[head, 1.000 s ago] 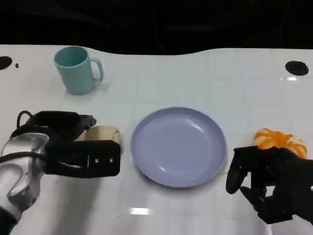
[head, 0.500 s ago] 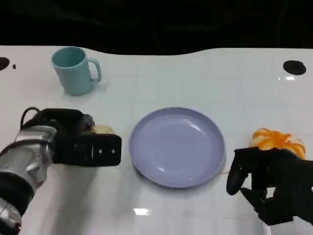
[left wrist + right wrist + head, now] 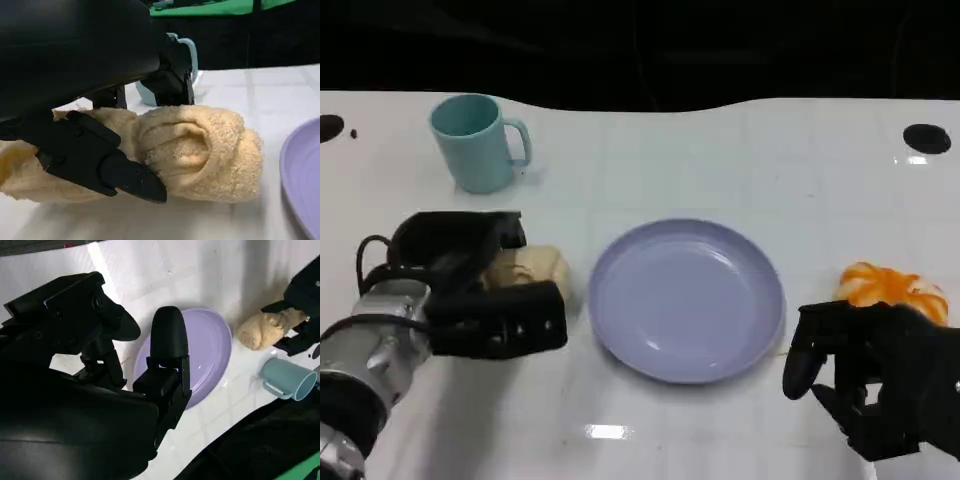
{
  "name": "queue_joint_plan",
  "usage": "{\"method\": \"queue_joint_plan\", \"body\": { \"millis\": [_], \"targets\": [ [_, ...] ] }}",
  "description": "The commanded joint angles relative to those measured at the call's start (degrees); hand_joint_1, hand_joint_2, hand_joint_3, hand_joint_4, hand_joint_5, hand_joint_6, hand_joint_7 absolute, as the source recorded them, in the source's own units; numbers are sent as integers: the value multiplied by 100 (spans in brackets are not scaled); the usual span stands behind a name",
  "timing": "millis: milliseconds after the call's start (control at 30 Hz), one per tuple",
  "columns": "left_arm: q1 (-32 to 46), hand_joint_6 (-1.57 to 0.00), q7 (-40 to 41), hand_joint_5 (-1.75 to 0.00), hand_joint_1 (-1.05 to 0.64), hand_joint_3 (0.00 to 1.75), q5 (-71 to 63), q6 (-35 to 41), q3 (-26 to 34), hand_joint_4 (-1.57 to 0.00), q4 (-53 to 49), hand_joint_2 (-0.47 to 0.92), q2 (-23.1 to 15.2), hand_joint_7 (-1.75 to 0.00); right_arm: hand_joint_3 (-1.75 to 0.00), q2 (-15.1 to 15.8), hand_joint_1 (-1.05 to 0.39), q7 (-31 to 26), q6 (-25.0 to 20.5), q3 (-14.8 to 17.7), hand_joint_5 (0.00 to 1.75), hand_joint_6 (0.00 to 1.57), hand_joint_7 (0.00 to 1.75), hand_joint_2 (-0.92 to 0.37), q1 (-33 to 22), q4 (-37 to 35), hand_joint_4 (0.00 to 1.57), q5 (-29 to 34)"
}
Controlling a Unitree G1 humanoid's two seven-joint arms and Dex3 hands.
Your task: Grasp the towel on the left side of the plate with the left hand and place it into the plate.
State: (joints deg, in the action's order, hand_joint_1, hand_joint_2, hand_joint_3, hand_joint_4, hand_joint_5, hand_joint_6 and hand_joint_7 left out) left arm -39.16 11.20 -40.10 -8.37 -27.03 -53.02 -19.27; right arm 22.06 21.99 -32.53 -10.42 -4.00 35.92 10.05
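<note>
The rolled towel [image 3: 528,270] lies at nine o'clock of the plate [image 3: 686,298], just beside its rim, long axis pointing plateward, with the left hand [image 3: 480,290] closing around it, far nearer than the empty, loosely curled right hand [image 3: 865,375].

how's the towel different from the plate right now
The towel is tan, fuzzy and rolled into a lump; the plate is smooth, lavender, round and shallow. The left hand has its fingers around the towel, while the plate lies untouched with nothing in it. Both rest on the white table.
</note>
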Motion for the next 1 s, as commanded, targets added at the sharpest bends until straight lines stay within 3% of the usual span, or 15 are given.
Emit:
{"method": "queue_joint_plan", "body": {
  "millis": [33, 133, 167, 200, 233, 300, 367, 500, 533, 600, 933, 1000],
  "targets": [
    [19, -65, -494, -175, -26, 29, 177, 667, 220, -83, 686, 92, 27, -130, -110, 40, -1, -9, -1, -1, 175, 71, 142, -54, 41, 4, 75, 8],
    [96, -54, -716, -175, -26, 27, 160, 998, 247, -82, 1360, 91, 35, -166, -110, 33, -1, -10, -46, -8, 175, 71, 142, -54, 51, 26, 75, 5],
    [117, -52, -776, -175, -28, 26, 128, 1043, 230, -81, 1572, 91, 16, -155, -110, 37, -1, -10, -57, -14, 175, 71, 142, -54, 51, 36, 75, 13],
    [126, -58, -862, -175, -28, 24, 120, 1041, 218, -80, 1771, 91, -3, -130, -110, 40, -1, -11, -63, -17, 175, 71, 142, -54, 46, 40, 75, 15],
    [138, -63, -955, -175, -27, 24, 126, 1029, 212, -79, 1969, 92, -15, -115, -110, 40, -1, -15, -70, -19, 175, 71, 142, -54, 38, 41, 75, 18],
    [171, -56, -1109, -175, -27, 31, 154, 1020, 222, -80, 2290, 89, -9, -152, -110, 26, -2, -27, -72, -13, 175, 71, 142, -55, 15, 35, 74, 8],
    [204, -58, -1213, -175, -26, 33, 169, 1029, 233, -83, 2595, 85, 38, -170, -110, 22, -1, -29, -67, -4, 175, 70, 141, -55, -2, 33, 74, -4],
    [216, -71, -1450, -175, -29, 19, 116, 1109, 186, -86, 3129, 82, 162, -141, -110, 45, -1, -11, -39, 15, 175, 70, 141, -55, 13, 0, 72, -17],
    [233, -64, -1457, -175, -31, 21, 89, 1122, 159, -87, 3248, 86, 234, -161, -109, 51, -1, -5, -48, 26, 175, 71, 141, -55, 13, 1, 74, -24],
    [272, -60, -1464, -175, -26, 29, 67, 1145, 89, -89, 3416, 86, 397, -172, -109, 74, -1, 10, -70, 54, 175, 71, 141, -55, -5, 28, 75, -32],
    [434, -59, -1369, -175, -19, 53, -52, 1377, -247, -88, 3523, 73, 1190, -175, -109, 184, 1, 123, 52, 224, 175, 71, 142, -56, -104, 87, 74, -158],
    [460, -60, -1365, -175, -19, 70, -98, 1404, -311, -89, 3439, 65, 1292, -175, -109, 201, 1, 137, 23, 206, 175, 71, 142, -56, -111, 123, 74, -145]
  ]
}}
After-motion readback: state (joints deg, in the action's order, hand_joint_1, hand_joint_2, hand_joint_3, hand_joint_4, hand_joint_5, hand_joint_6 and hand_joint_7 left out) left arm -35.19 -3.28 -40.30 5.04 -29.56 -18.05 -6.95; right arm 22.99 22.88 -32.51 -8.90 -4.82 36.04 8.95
